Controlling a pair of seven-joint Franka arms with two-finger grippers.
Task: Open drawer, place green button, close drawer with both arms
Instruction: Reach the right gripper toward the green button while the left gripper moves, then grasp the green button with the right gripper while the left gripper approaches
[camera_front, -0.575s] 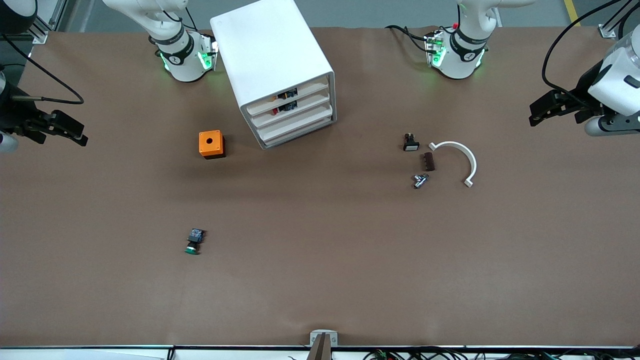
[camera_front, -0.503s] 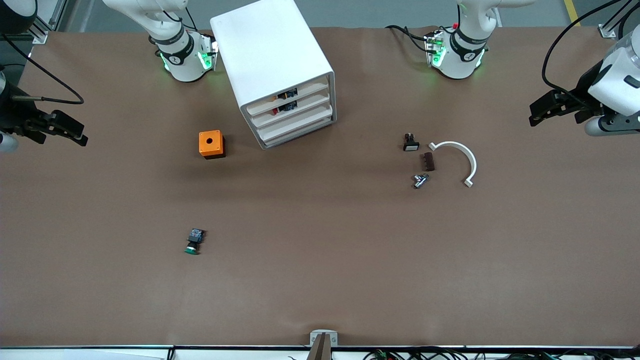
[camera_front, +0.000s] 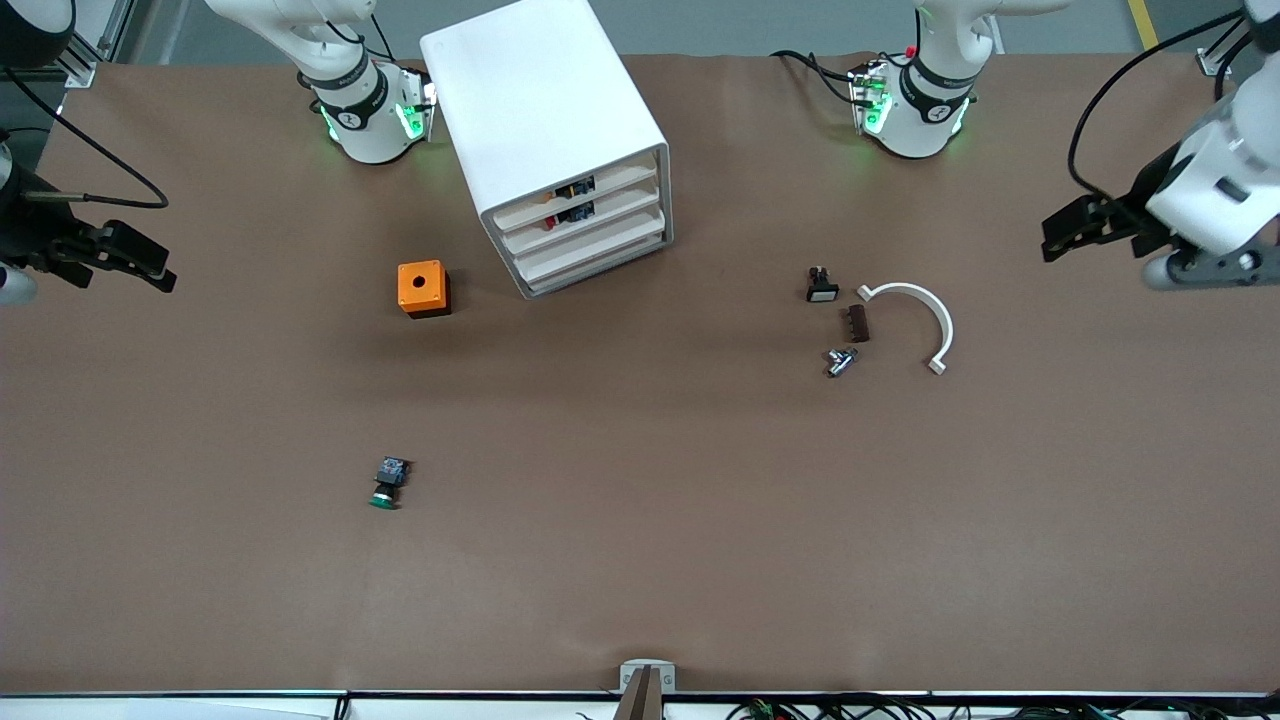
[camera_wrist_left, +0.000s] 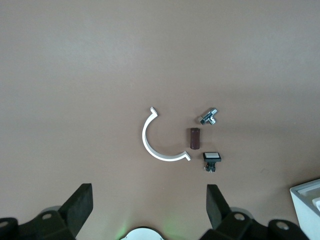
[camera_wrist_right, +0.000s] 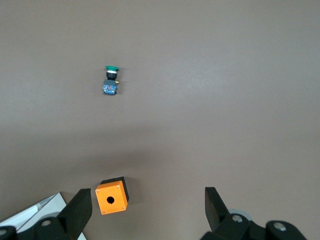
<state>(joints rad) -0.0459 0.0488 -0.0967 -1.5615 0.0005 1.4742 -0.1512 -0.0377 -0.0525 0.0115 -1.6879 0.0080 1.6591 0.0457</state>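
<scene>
The white cabinet (camera_front: 545, 130) stands near the robots' bases with all four drawers shut. The drawer (camera_front: 592, 243) is third from the top. The green-capped button (camera_front: 386, 484) lies on its side on the brown table, nearer the front camera than the cabinet; it also shows in the right wrist view (camera_wrist_right: 111, 80). My left gripper (camera_front: 1062, 232) is open and empty in the air over the left arm's end of the table, also in its wrist view (camera_wrist_left: 148, 207). My right gripper (camera_front: 150, 268) is open and empty over the right arm's end, also in its wrist view (camera_wrist_right: 147, 210).
An orange cube (camera_front: 423, 288) with a round hole sits beside the cabinet toward the right arm's end. Toward the left arm's end lie a black button with a white cap (camera_front: 821, 286), a brown block (camera_front: 858, 323), a metal fitting (camera_front: 840, 360) and a white arc (camera_front: 945, 325).
My left arm has shifted a little toward the middle of the table. The right arm and all objects have not moved.
</scene>
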